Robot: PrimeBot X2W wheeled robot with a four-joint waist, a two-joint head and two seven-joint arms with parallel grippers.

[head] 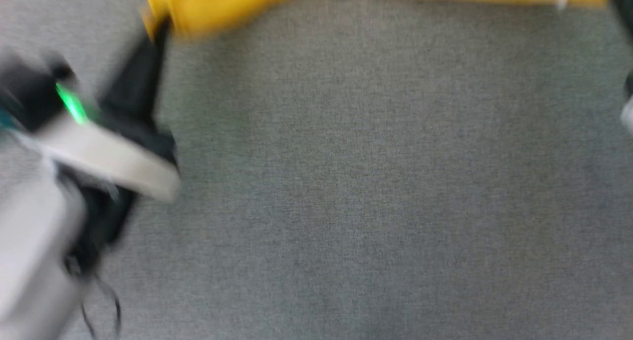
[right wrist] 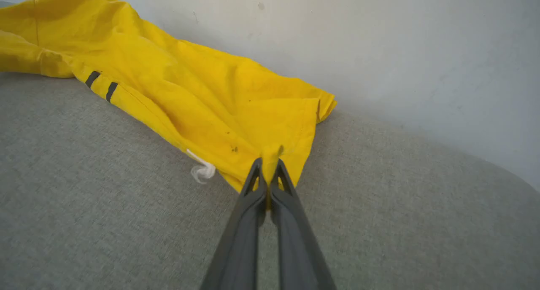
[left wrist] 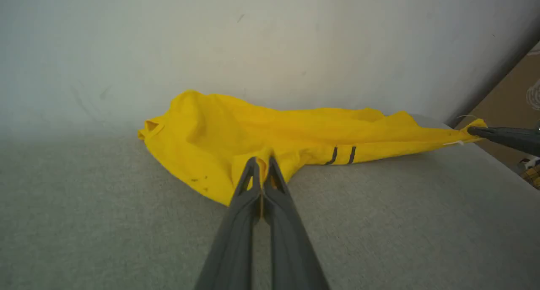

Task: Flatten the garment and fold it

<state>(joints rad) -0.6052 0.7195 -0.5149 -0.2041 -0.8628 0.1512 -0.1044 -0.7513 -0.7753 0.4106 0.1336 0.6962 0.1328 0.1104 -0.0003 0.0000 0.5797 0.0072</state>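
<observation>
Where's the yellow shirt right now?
In both wrist views the garment is held up bunched over the grey surface against the pale wall, stretched between the left tool and right tool, each shut on one end.

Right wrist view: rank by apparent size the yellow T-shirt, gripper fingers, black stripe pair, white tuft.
1. Bright yellow thin T-shirt
2. Right gripper's long dark fingers, enlarged by nearness to the camera
3. Short black stripe pair and small white frayed tuft: alike, unranked

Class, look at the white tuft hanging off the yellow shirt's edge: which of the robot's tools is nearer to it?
Right. The right tool pinches the garment hem just beside the white tuft; the left tool grips its far end.
</observation>
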